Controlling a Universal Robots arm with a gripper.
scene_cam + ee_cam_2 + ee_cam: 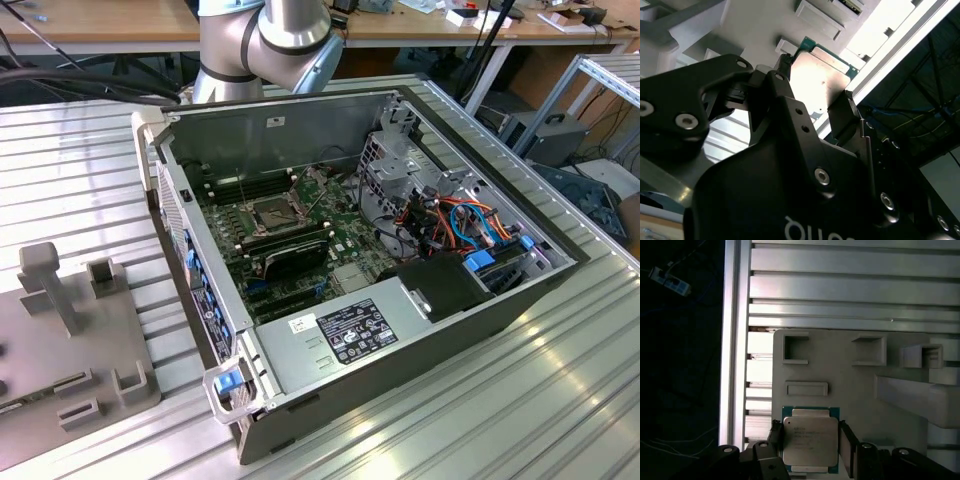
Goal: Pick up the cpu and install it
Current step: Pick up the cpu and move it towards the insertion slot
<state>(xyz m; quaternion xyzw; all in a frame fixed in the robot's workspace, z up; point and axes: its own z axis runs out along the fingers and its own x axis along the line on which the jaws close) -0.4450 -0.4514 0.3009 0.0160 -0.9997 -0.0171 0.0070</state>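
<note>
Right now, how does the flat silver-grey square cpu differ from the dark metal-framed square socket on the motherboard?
The cpu has a pale metal top; the socket is dark. The end effector grips the cpu over the grey fixture plate; the socket lies inside the open case. Both are square.

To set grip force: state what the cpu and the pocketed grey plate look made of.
The cpu: a dull silver-grey metal lid with a soft sheen, on a green board rim, probably laminate. The grey plate: matte, uniform pale grey with raised pockets, likely plastic; painted metal is not ruled out.
</note>
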